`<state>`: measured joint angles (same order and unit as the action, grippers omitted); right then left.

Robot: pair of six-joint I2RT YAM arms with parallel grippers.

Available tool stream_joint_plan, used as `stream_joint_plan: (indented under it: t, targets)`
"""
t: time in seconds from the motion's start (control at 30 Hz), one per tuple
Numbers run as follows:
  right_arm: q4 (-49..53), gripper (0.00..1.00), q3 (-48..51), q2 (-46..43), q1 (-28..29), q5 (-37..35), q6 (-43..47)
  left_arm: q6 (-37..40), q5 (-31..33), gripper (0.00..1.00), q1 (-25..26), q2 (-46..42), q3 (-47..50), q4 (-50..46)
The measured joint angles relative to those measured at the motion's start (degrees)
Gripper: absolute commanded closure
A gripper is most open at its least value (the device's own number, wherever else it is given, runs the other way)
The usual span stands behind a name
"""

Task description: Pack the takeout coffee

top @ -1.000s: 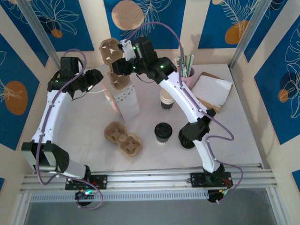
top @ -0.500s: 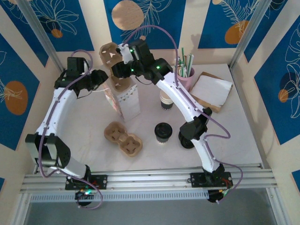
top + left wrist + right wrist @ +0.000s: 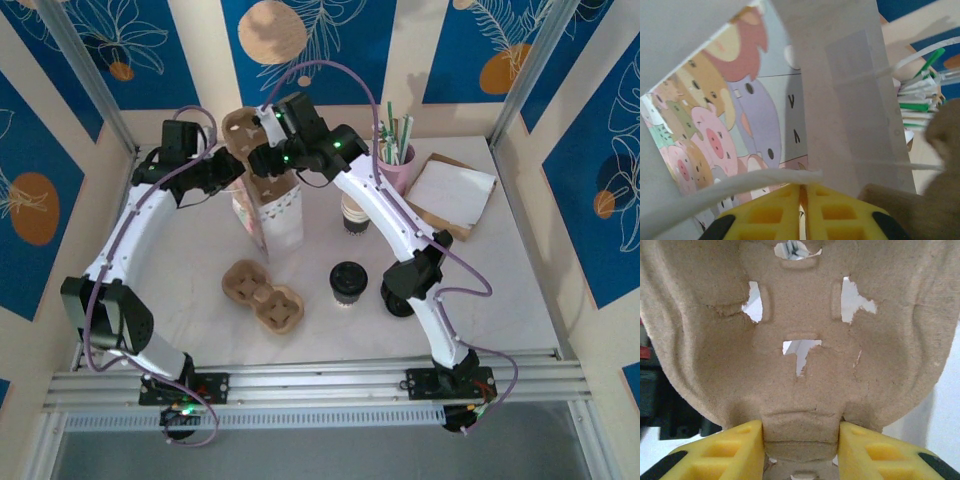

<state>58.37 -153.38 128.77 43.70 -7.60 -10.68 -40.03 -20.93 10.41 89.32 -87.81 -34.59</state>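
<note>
Top view: a white paper bag is standing open mid-counter. A pulp cup carrier is lying just in front of it, and a second carrier is hanging upright at its mouth. At far right, straws are standing in a pink holder beside stacked napkins.

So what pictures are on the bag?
Pastel cartoon animal faces, some pink pigs, on the bag; clearest in left wrist view.
</note>
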Motion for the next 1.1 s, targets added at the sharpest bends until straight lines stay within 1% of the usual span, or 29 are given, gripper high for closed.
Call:
stream_joint_plan:
  t: [0.07,0.23,0.5,0.67,0.87,1.1]
  targets:
    - [1.62,0.60,1.25,-0.68,-0.26,-0.24,-0.37,0.13,-0.26,0.97,0.70,0.00,0.00,0.07]
    - [5.95,0.60,2.05,-2.69,-1.09,-0.44,-2.25,0.11,-0.59,0.98,2.27,-0.24,0.00,0.04]
    - [11.67,0.61,2.08,-4.81,-2.34,-0.55,-6.21,-0.09,-0.48,0.99,2.80,-4.17,1.92,0.48]
    - [13.66,0.61,2.40,-4.83,-2.99,-0.07,-8.61,-0.83,-0.39,0.98,3.39,-4.57,2.80,2.01]
    - [16.00,0.61,2.45,-4.83,-3.45,0.13,-11.06,-1.62,1.03,0.99,6.62,-4.68,3.50,2.97]
    - [18.71,0.61,2.45,-4.81,-3.52,0.11,-12.85,-1.55,5.01,1.00,9.49,-6.64,5.35,5.57]
